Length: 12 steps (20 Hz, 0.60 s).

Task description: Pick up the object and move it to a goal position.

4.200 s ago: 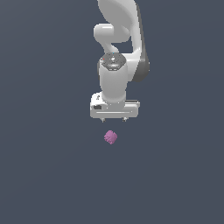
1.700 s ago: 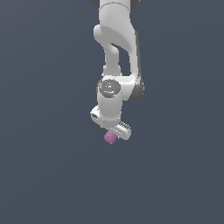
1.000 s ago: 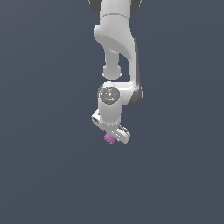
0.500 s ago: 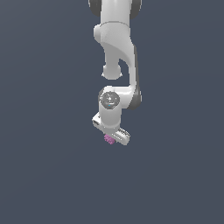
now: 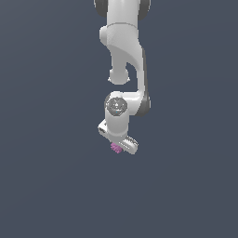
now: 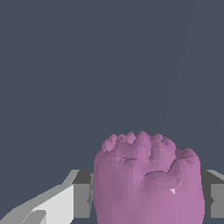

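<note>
Grasping looks done: hand (image 5: 119, 148) is clamped on the lump (image 6: 148, 181), which sits between its fingers (image 6: 82, 194). Next move, I judge, is carrying it to the goal, unseen here.

The white two-fingered gripper (image 5: 119, 148) has descended and rotated. It now clasps the small bumpy pink-purple lump (image 5: 115, 148), which earlier lay free below it.
</note>
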Motion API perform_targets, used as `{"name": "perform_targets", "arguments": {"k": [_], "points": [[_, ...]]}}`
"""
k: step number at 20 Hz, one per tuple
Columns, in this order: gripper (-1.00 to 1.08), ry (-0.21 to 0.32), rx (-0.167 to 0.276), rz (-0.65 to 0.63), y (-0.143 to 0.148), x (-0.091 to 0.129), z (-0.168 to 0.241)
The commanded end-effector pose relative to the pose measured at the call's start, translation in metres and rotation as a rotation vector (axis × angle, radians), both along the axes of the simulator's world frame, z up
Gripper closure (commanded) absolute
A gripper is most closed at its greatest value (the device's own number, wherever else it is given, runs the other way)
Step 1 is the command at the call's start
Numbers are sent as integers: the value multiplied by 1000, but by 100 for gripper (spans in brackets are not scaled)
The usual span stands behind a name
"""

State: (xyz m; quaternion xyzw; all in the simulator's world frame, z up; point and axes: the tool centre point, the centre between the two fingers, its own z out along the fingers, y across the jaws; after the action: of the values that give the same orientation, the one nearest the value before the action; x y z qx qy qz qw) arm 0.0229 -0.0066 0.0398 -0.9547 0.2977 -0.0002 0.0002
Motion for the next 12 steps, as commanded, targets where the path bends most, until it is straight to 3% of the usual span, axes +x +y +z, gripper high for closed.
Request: {"name": "perform_targets", "arguments": {"k": [1, 12], "points": [[108, 0, 0, 0, 1, 0, 2], [108, 0, 0, 0, 23, -14, 46]]}}
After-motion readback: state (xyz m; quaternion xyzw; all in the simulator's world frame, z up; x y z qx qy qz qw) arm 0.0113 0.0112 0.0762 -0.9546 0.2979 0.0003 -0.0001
